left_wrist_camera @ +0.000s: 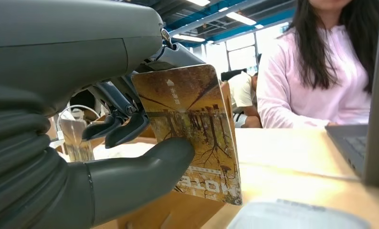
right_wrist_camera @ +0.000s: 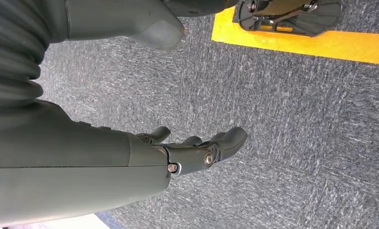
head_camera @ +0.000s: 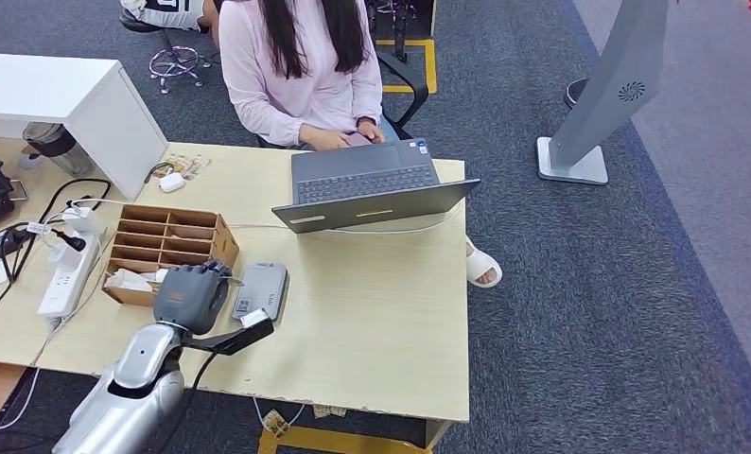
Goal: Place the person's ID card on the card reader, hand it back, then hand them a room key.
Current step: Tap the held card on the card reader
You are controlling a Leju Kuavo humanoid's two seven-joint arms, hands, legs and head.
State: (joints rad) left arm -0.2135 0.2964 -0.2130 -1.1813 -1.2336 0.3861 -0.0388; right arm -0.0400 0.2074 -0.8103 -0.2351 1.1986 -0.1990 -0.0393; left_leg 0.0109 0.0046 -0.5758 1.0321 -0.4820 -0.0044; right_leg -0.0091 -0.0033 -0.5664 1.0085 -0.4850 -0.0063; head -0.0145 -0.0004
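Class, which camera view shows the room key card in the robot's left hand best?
The left wrist view: the room key card stands close up, printed face readable, pinched by the left hand. In the head view the left hand covers the card above the wooden organiser. The right wrist view looks at carpet.

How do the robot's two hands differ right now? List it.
The left hand pinches a hotel key card upright over the table; the right hand holds nothing, fingers apart. The left is by the wooden organizer; the right is above grey carpet. Both are grey.
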